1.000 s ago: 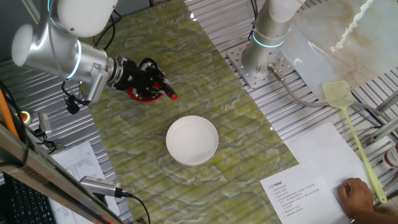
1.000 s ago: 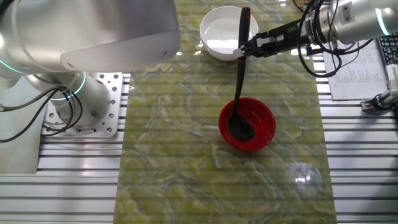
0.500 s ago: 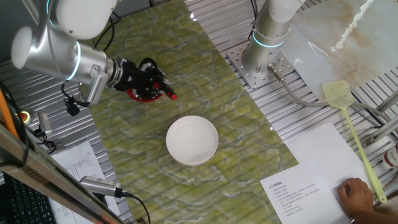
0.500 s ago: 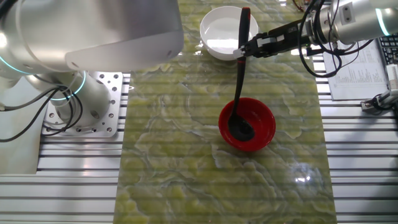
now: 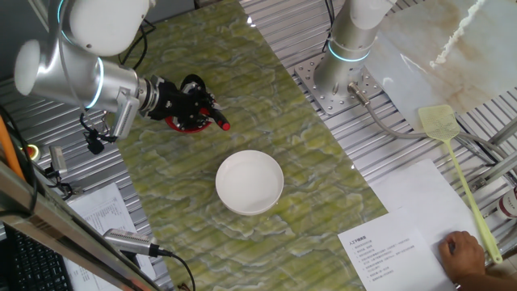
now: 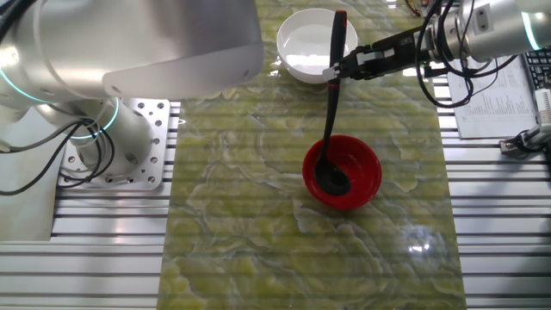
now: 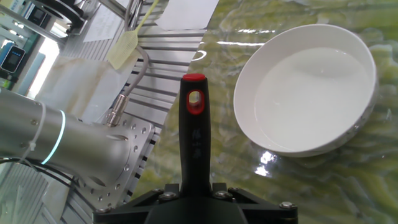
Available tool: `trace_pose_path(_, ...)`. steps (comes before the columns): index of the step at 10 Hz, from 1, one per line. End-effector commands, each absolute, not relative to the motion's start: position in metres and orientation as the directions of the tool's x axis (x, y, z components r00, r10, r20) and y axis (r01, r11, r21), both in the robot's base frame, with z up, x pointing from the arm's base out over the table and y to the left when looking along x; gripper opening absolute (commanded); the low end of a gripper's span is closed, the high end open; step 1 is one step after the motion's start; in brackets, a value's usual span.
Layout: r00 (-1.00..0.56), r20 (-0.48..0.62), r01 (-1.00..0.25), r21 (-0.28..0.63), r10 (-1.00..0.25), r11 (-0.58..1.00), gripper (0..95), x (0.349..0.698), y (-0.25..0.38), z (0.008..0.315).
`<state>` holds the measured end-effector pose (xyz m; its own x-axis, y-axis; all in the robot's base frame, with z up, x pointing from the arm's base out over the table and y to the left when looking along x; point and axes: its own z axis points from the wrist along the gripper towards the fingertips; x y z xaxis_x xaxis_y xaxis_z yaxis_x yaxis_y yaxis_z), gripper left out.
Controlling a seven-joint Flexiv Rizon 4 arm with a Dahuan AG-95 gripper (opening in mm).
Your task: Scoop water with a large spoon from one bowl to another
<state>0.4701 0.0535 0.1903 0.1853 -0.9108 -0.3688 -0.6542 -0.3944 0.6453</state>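
Gripper (image 6: pixel 337 71) clamped shut on the thin black handle of the large spoon (image 6: pixel 331 120), fingers meeting well below the red tip. Handle leaning up and toward the white bowl (image 6: pixel 308 56), red tip (image 7: pixel 194 79) with its hanging hole showing in the hand view above the black gripper (image 7: pixel 196 196) body. Round head of the spoon sunk inside the red bowl (image 6: pixel 366 172), resting low against the bowl's left inner side. Water in the red bowl too dark and small to make out; no clear liquid level visible. White bowl (image 7: pixel 308 87) standing apart from the red bowl on the green marbled mat (image 6: pixel 232 215), interior pale and glossy, possibly wet, cannot tell for sure.

In one fixed view, gripper (image 5: pixel 194 105) and wrist covering most of the red bowl (image 5: pixel 176 123), only a sliver of red rim showing, red handle tip (image 5: pixel 224 124) poking out toward the white bowl (image 5: pixel 250 182). Yellow-green fly swatter (image 5: pixel 456 166) lying on the metal table (image 5: pixel 388 153) well apart from the bowls, beside a printed sheet (image 5: pixel 388 246). 1 human hand (image 5: pixel 464 257) resting at the sheet's edge near the swatter's handle. A second arm's base (image 5: pixel 343 56) bolted to the table beyond the mat.
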Motion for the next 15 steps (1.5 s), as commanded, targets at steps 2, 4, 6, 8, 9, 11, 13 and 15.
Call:
trace_pose_path(2,0.184,-0.368,-0.645,0.655,-0.911,-0.395,0.0,0.4714,0.0534,0.1909)
trace_pose_path(4,0.184,-0.366,-0.642,0.658,-0.912,-0.394,0.0,0.4714,0.0534,0.1909)
trace_pose_path(6,0.184,-0.365,-0.640,0.660,-0.913,-0.393,0.0,0.4713,0.0534,0.1909)
trace_pose_path(8,0.184,-0.364,-0.638,0.663,-0.913,-0.392,0.0,0.4710,0.0533,0.1907)
trace_pose_path(9,0.184,-0.364,-0.637,0.664,-0.913,-0.393,0.0,0.4709,0.0532,0.1906)
trace_pose_path(11,0.186,-0.362,-0.631,0.669,-0.914,-0.393,0.0,0.4704,0.0530,0.1904)
trace_pose_path(13,0.187,-0.358,-0.625,0.675,-0.915,-0.392,0.0,0.4686,0.0522,0.1893)
trace_pose_path(15,0.187,-0.360,-0.623,0.676,-0.914,-0.394,0.0,0.4681,0.0521,0.1891)
